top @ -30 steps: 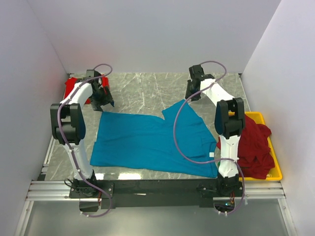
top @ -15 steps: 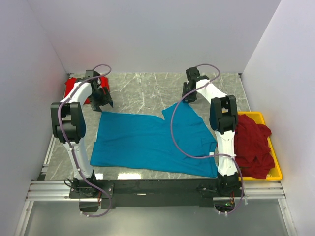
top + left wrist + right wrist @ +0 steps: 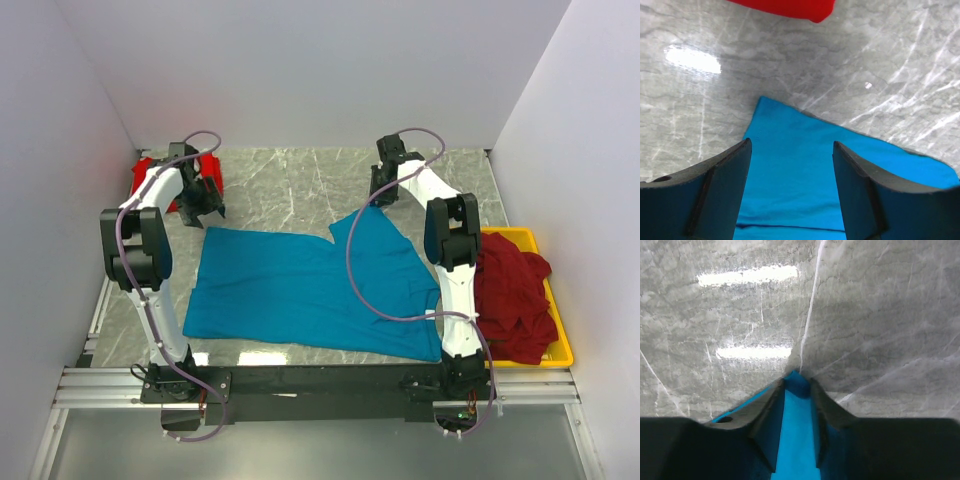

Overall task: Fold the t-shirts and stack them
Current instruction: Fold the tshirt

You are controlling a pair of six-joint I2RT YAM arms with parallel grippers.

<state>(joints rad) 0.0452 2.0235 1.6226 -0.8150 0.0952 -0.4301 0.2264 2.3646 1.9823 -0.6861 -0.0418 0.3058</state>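
A teal-blue t-shirt (image 3: 300,285) lies spread flat across the middle of the table. My left gripper (image 3: 205,210) hovers over its far left corner, jaws open wide with only flat teal cloth (image 3: 805,175) below them (image 3: 791,145). My right gripper (image 3: 378,195) is down at the shirt's far right tip. Its jaws (image 3: 797,382) stand narrowly open on either side of that teal corner (image 3: 797,425), with cloth lying between them. A bright red t-shirt (image 3: 150,175) sits at the far left, its edge (image 3: 790,7) just beyond the left gripper. Dark red t-shirts (image 3: 515,295) are heaped at the right.
A yellow tray (image 3: 560,350) at the right edge holds the dark red heap. White walls close in the table on the left, back and right. Bare marble table (image 3: 290,180) lies between the two grippers at the back.
My right gripper has moved left and down onto the teal shirt's far corner, and its jaws have narrowed a little. The left gripper has shifted slightly left, still open.
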